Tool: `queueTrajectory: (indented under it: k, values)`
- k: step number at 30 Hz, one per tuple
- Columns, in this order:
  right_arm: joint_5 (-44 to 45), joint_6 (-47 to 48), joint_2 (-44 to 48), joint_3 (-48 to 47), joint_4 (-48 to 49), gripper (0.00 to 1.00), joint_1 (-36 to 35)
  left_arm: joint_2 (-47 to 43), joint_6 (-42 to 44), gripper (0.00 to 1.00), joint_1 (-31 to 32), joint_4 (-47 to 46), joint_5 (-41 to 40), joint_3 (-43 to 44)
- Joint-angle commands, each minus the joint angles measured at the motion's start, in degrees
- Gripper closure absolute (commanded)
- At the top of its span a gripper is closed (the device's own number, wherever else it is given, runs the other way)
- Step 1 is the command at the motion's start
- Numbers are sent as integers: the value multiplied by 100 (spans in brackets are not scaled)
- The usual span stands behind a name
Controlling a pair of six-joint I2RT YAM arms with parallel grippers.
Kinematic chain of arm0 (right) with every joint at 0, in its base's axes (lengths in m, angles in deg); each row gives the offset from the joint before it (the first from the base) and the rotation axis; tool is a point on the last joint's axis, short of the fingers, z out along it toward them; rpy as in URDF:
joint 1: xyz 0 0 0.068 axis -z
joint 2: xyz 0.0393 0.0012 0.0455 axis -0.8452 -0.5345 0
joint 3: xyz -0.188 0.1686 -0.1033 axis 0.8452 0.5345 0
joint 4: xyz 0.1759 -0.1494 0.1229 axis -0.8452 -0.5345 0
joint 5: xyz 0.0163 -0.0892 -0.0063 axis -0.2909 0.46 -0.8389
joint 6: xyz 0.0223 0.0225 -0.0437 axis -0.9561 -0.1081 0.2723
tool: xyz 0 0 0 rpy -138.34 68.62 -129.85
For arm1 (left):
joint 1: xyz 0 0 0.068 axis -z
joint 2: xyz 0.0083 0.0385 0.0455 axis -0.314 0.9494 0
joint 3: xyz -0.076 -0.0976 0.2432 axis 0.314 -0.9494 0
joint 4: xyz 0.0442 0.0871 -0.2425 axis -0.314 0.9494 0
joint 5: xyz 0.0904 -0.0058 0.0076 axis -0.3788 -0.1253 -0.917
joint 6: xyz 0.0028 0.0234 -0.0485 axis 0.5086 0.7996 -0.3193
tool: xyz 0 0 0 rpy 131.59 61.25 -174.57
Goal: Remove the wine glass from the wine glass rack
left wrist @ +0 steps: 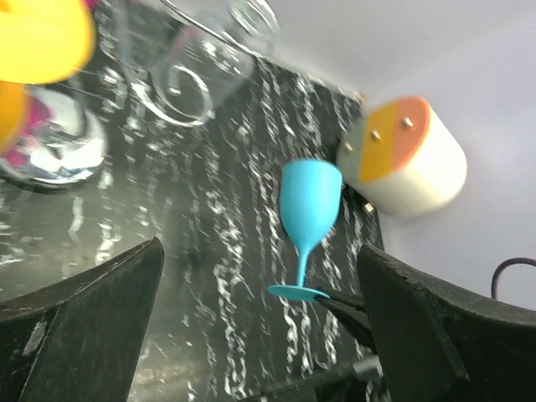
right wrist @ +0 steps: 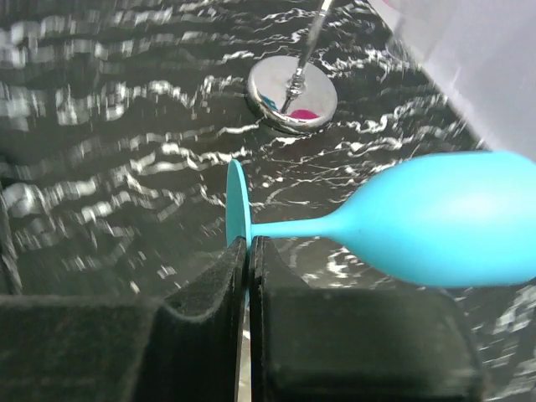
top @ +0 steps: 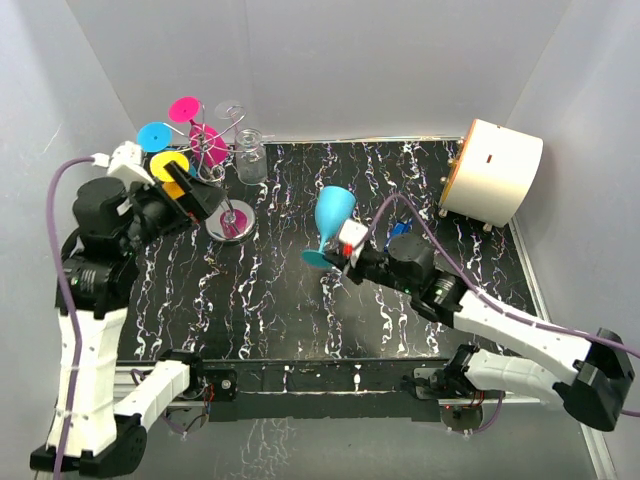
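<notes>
Underneath, filling most of the top view: black table [top: 300,320] streaked with white. At its far right corner, lying on its side, white drum [top: 495,170] with an orange end face.

Near the far left corner, wire rack [top: 232,222]: shiny round base flat on the table, thin stem rising to curled hooks. Hung about those hooks, pink glass [top: 205,145], light blue glass [top: 154,136] and yellow glass [top: 168,165], round feet showing as bright discs. Just beside them toward the far edge, clear glass [top: 250,158]; hanging or standing, impossible to tell.

Well apart from the rack, over the middle of the table: blue wine glass [top: 333,212], off the hooks, tipped far over, bowl toward the far edge, foot toward the near edge. Pinched at the rim of its foot by the right gripper [right wrist: 249,251], jaws closed tight on that thin disc, stem and bowl sticking out past the fingertips.

Close against the rack's left side, left gripper [left wrist: 260,251], jaws spread wide, yellow glass just beside one of them.
</notes>
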Motion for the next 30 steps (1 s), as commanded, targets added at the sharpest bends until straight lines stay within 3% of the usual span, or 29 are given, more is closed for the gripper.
queueTrajectory:
  k: [1,4,9,13,18,24,30]
  values:
    - [-1446,4465,701,203,-759,100,-55,389,-264,2,-27,-807,2104,-354]
    - [-1797,6055,1043,568,-947,100,-144,511,-431,3,-26,-1182,2863,-658]
    - [-1821,7307,1307,952,-1043,100,-388,434,-1051,6,-26,-1947,3519,-1367]
    - [-555,8287,1295,1187,-951,100,-915,414,-1125,11,-26,-1908,3475,-1529]
    - [286,9334,1138,1464,-71,100,-1295,618,-426,17,-27,-843,3156,-1301]
    - [596,9940,585,1439,945,100,-1405,749,320,26,-26,82,2880,-1136]
    - [451,10138,45,1230,1308,100,-1502,656,315,34,-26,-36,3075,-1359]
